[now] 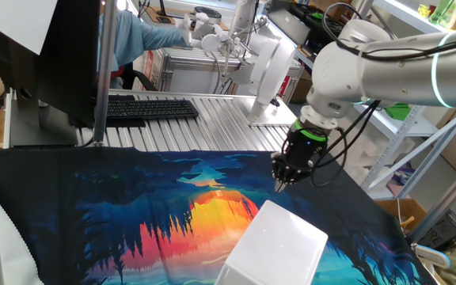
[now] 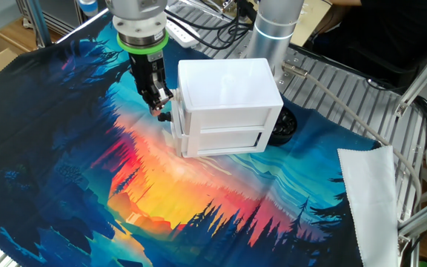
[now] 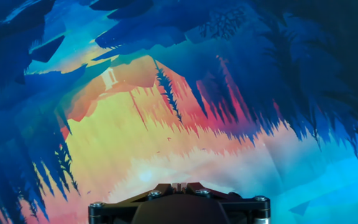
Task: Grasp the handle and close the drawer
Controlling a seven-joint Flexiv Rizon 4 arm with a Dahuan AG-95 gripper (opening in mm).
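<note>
The drawer [image 2: 224, 136] sits in a glossy white box unit at upper centre of the other fixed view, on the printed cloth [image 2: 124, 185]; it looks like light, stiff, slick plastic, so the whole unit prob slides if pushed hard. Best hold is the front handle, too small to make out here. Pincer [image 2: 159, 108] hangs just left of the unit w/ fingertips apparently pressed together, holding nothing; the table [image 1: 212, 119] is ribbed metal, w/ a keyboard [image 1: 150, 108] and shelving behind.

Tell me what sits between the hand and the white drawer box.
Nothing: in the other fixed view the hand hangs right beside the drawer box, with only a narrow strip of printed cloth showing below the gap.
</note>
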